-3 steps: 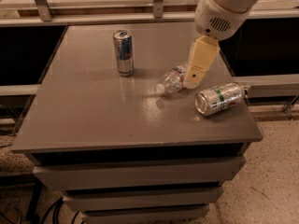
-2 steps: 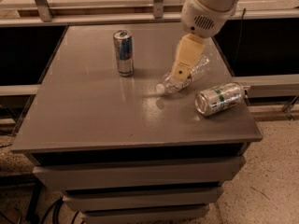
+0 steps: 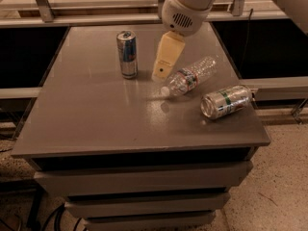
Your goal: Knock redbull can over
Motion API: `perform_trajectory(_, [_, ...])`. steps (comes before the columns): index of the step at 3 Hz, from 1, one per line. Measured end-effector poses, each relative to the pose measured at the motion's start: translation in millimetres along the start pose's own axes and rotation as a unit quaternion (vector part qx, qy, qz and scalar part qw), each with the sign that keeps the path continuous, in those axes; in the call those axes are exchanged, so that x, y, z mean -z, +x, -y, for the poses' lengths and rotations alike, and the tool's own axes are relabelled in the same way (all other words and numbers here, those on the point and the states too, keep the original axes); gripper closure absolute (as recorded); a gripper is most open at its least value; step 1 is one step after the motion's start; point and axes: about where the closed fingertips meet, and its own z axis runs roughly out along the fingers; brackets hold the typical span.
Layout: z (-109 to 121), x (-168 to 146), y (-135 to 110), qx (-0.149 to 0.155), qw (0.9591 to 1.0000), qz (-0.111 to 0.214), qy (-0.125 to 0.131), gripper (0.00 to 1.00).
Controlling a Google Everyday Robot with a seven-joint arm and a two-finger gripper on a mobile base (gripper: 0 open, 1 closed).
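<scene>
Sliding leftward since a second ago, the gripper (image 3: pixel 160 74) is leaving its place over the clear plastic bottle (image 3: pixel 188 76) and closing on the task's target. Nearest the front edge of the grey table (image 3: pixel 96 119), a silver-and-green can (image 3: pixel 226 101) is lying on its side, well apart from the action. Just behind it the bottle is lying tilted, its cap end pointing toward the gripper's tip, which is hanging well above the tabletop. Whether the pincer is released or clenched, I cannot tell; it is showing only as one cream paddle angling down from the white wrist. Farther back and to the left, the redbull can (image 3: pixel 127 54) is standing upright, near the gripper but not yet touching it. The approach step is looking nearly done. The next move is probably calling for a continued sideways sweep, striking the can high on its body so that it is tipping rather than sliding.
</scene>
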Motion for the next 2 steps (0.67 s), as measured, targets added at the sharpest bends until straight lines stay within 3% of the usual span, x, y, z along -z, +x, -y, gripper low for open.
perform_trajectory(2, [-2.3,-25.5,-38.7,-0.021,0.9992,0.028,-0.019,0.00])
